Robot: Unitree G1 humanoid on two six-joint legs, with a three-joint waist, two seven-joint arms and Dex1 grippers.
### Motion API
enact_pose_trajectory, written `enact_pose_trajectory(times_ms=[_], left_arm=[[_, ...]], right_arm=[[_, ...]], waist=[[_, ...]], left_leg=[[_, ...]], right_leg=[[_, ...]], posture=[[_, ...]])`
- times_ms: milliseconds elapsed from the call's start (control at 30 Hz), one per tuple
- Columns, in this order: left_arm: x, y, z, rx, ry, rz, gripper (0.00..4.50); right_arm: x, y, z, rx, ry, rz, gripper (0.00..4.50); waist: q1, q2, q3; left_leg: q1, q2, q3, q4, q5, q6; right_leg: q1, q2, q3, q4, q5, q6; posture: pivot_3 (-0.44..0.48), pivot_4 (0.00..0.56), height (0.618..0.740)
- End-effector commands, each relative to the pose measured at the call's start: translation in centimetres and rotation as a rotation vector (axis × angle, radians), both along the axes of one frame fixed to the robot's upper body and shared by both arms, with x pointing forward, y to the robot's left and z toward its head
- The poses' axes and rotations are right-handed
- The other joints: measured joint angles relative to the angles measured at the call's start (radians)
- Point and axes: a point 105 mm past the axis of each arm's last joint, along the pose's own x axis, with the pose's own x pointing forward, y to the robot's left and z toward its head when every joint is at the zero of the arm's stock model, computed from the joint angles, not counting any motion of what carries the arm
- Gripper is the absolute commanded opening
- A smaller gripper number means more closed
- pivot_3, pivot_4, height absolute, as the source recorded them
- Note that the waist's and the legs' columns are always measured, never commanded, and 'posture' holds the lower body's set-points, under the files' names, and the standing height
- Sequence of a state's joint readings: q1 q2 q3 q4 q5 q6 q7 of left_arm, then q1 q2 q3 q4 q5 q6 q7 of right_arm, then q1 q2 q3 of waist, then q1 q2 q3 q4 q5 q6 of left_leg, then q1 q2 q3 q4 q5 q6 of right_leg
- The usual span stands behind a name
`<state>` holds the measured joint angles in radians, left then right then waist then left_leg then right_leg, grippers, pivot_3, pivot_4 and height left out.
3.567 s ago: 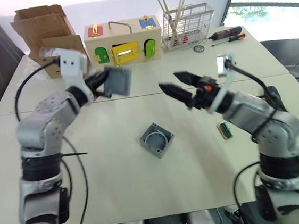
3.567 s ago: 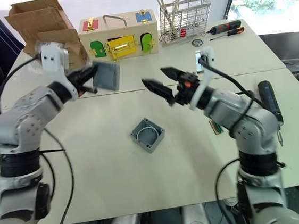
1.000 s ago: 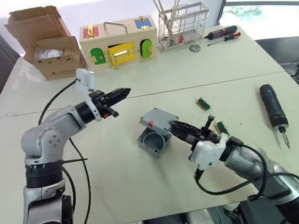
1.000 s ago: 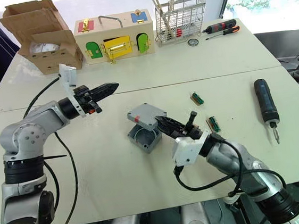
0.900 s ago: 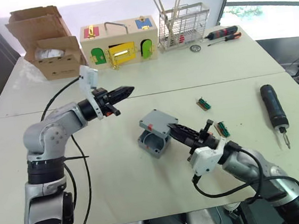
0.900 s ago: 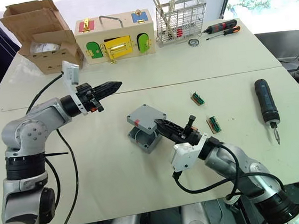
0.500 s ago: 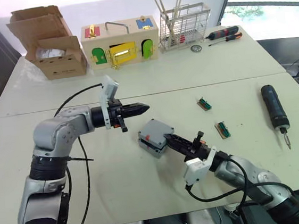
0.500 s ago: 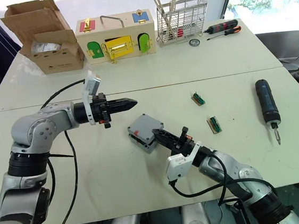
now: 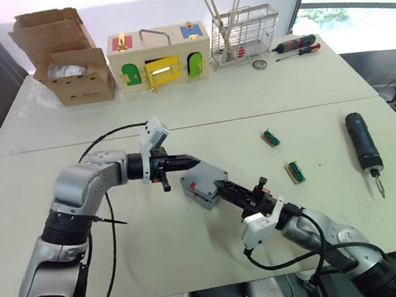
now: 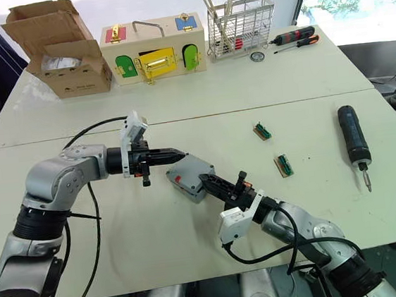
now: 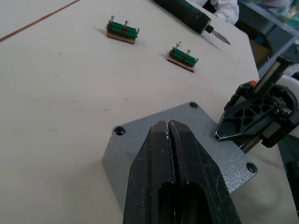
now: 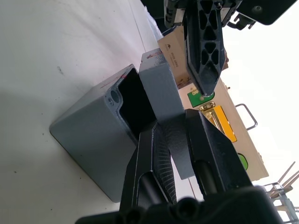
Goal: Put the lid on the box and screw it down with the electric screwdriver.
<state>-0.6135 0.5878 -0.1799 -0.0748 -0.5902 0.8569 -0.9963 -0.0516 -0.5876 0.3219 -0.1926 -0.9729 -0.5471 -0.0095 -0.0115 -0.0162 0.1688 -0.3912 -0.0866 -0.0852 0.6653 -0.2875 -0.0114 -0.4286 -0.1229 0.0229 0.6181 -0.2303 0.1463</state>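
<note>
One box (image 10: 189, 178) sits mid-table with one lid (image 12: 164, 105) on it, tilted, a gap open along one edge. The right gripper (image 12: 180, 140) pinches the lid's edge between its jaws. The left gripper (image 11: 168, 140), jaws pressed together, hovers just above the lid. One electric screwdriver (image 9: 363, 144) lies well apart; two green terminal blocks (image 9: 271, 138) lie between.

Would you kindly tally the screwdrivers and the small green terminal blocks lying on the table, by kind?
Thick black cylindrical electric screwdriver: 1
Small red-and-black hand screwdrivers: 2
Small green terminal blocks on brown bases: 2
Total: 5
</note>
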Motion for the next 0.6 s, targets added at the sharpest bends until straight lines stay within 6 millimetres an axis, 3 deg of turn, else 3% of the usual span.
enact_pose_trajectory(times_ms=[33,267,567,600], left_arm=[[-0.4,-0.3,0.5,0.017,-0.057,-0.028,0.01],[-0.3,-0.4,-0.5,0.065,-0.072,-0.037,0.01],[-0.2,-1.1,-3.3,0.178,-0.134,-0.062,0.01],[-0.2,-1.1,-3.5,0.191,-0.144,-0.060,0.00]], right_arm=[[-0.5,0.2,-1.4,-0.053,0.030,0.011,0.10],[-0.5,0.2,-1.7,-0.067,0.038,-0.002,0.10],[-0.9,-0.3,-2.6,-0.067,0.068,-0.024,0.10],[-1.0,-0.5,-2.7,-0.066,0.073,-0.030,0.60]], waist=[[0.000,0.000,0.000],[0.000,0.000,0.000],[0.003,0.001,-0.009],[0.003,0.002,-0.011]], left_leg=[[0.000,0.000,0.000,0.000,0.000,0.000],[0.001,0.000,0.000,0.000,0.000,0.000],[0.004,0.000,0.000,0.000,0.000,0.001],[0.004,0.000,0.000,0.000,-0.001,0.001]], right_leg=[[0.000,0.000,0.000,0.000,0.000,0.000],[0.001,0.000,0.000,0.000,0.000,0.000],[0.005,0.000,0.000,-0.001,0.000,0.000],[0.006,0.000,0.000,-0.001,0.000,0.000]], posture=[[0.000,0.150,0.739],[0.000,0.150,0.739],[0.000,0.150,0.739],[0.000,0.150,0.739]])
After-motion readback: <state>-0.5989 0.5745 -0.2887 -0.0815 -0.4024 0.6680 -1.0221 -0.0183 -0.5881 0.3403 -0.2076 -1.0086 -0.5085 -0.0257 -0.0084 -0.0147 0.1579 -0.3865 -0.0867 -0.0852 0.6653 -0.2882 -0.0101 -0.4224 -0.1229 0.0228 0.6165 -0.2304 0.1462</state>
